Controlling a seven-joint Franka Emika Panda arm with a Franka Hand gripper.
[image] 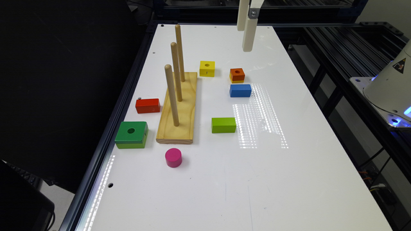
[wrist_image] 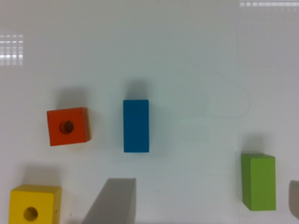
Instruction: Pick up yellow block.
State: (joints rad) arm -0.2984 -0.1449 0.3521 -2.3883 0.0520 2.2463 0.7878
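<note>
The yellow block (image: 207, 68) is a small all-yellow cube with a round hole in its top. It rests on the white table (image: 224, 179) just to the exterior view's right of the peg stand. In the wrist view the yellow block (wrist_image: 33, 205) lies at the frame's corner, outside the span of the fingers. My gripper (image: 244, 40) hangs high above the middle of the table, nearer than the block and toward the exterior view's right of it. In the wrist view the gripper (wrist_image: 203, 205) is open, with nothing held.
An orange-topped cube (image: 237, 75) and a blue block (image: 240, 90) lie close to the exterior view's right of the yellow block. A wooden stand (image: 178, 109) with three tall pegs rises on its other side. A light green block (image: 223, 124), red block (image: 147, 105), green cube (image: 131, 134) and pink cylinder (image: 173, 157) lie nearer.
</note>
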